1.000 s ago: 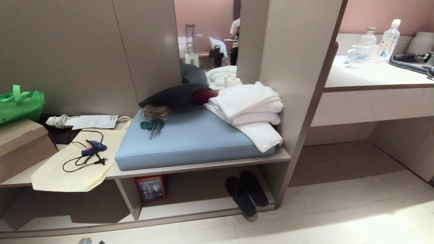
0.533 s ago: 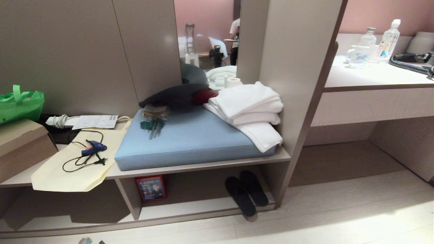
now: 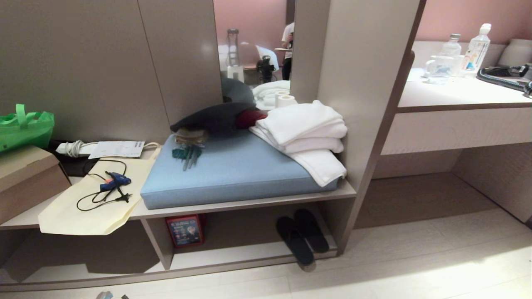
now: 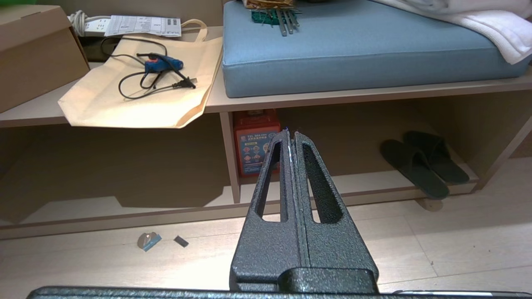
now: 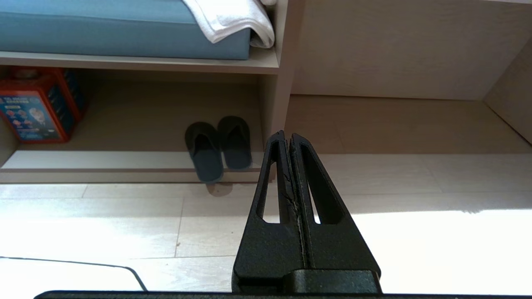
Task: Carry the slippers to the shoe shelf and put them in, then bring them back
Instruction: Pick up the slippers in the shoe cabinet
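Observation:
The pair of dark slippers lies side by side at the right end of the low shoe shelf, toes inward. One heel juts over the shelf's front edge. The slippers show again in the left wrist view, and the slippers in the right wrist view. My left gripper is shut and empty, held back over the floor in front of the shelf. My right gripper is shut and empty too, out over the floor beside the shelf's end panel. Neither gripper appears in the head view.
A blue cushion with folded white towels tops the bench above the shelf. A red box stands in the shelf by the divider. A cream tote bag, cardboard box and a desk with bottles flank it.

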